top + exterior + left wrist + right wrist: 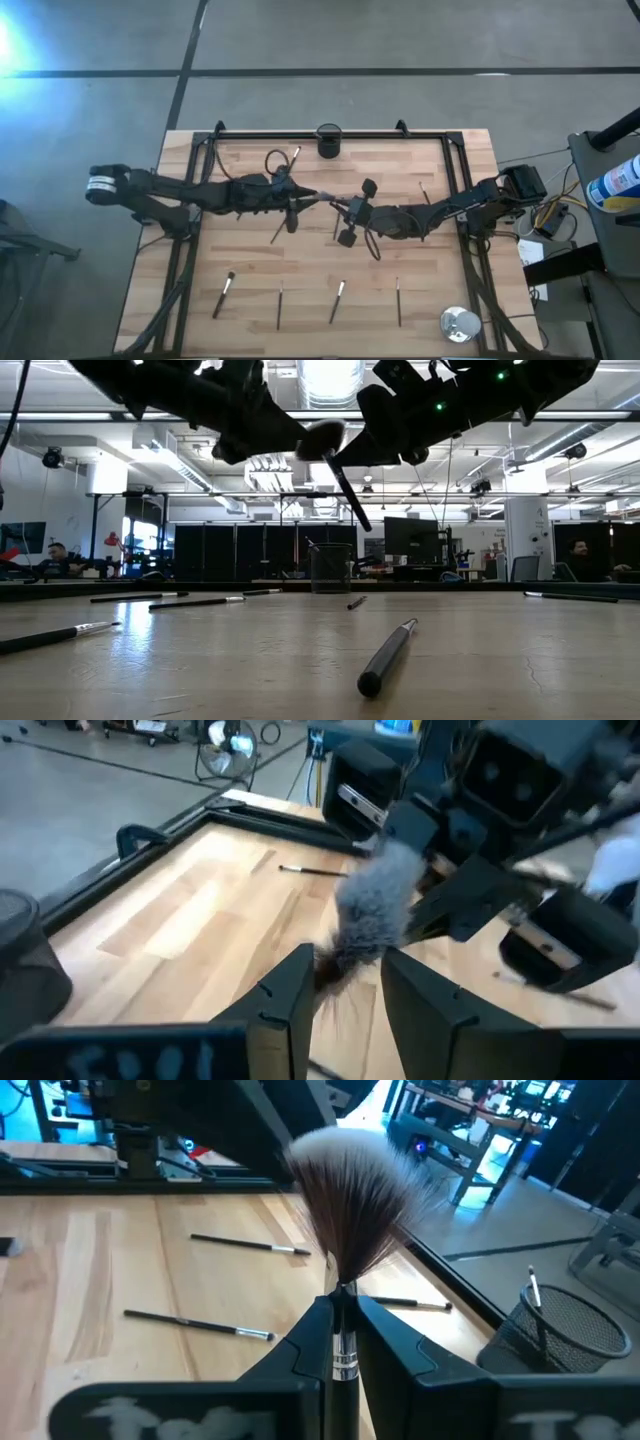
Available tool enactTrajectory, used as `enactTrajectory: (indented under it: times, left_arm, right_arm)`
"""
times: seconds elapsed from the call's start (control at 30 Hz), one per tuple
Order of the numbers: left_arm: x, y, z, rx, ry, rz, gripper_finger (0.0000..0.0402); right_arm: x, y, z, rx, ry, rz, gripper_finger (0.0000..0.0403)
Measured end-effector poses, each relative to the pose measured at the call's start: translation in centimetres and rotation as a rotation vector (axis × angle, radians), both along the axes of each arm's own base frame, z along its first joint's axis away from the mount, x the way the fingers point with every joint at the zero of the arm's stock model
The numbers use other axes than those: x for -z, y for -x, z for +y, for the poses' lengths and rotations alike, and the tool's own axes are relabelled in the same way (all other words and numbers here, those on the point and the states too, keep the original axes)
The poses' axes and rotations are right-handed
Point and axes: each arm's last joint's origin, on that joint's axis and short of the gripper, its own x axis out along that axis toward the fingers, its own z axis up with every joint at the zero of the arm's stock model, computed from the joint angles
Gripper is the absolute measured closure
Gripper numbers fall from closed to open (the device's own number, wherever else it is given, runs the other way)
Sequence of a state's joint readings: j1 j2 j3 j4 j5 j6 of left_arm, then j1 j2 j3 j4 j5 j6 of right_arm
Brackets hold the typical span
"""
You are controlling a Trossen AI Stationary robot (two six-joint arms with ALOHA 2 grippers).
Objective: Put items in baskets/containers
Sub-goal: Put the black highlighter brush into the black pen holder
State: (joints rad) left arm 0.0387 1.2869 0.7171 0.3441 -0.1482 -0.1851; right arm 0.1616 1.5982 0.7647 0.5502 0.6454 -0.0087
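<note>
My right gripper [343,1305] is shut on the fan brush [350,1200], held in the air over the middle of the table [325,195]. My left gripper [345,970] faces it from the table's left. It is open, with a finger on either side of the brush's grey fan head [372,905]. The black mesh cup [329,140] stands at the far edge with one brush in it [535,1292]. Several thin brushes lie flat on the table [338,300]. My right gripper pinches the fan brush between its two fingers at the silver ferrule [343,1352], just behind the bristles. The brush is lifted clear, its fan head pointing toward the left gripper and its dark handle [348,490] slanting down below. My left gripper: I cannot tell whether its fingers touch the fan head.
Loose brushes lie along the near side [223,295] [279,305] [398,300] and near the far left [295,155]. One lies close to the low camera [385,655]. A round silver disc [460,323] sits at the near right corner. A black frame rail [330,132] edges the table.
</note>
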Motion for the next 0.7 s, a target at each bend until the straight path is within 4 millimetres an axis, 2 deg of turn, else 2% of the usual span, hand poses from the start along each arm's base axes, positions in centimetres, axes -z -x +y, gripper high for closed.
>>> enactTrajectory:
  times: [0.17,0.4,0.5,0.63,0.7]
  left_arm:
    - [-0.5,-0.7,0.0,0.048,-0.080,0.014,0.0290]
    - [0.1,-1.2,-0.6,0.262,-0.107,0.032,0.0299]
    - [0.5,-1.3,-0.6,0.268,-0.097,0.056,0.0325]
    - [0.5,-1.4,-0.5,0.249,-0.097,0.052,0.0384]
    - [0.4,-1.4,-0.3,0.202,-0.089,0.054,0.0396]
  right_arm:
    - [-0.1,0.0,0.2,-0.032,0.014,0.005,0.0371]
    - [0.0,-0.1,0.3,-0.065,0.011,0.009,0.0372]
    - [0.0,-0.1,0.3,-0.066,0.015,0.011,0.0372]
    - [-0.1,-0.1,0.3,-0.065,0.015,0.007,0.0372]
    - [-0.1,-0.1,0.3,-0.065,0.015,0.005,0.0372]
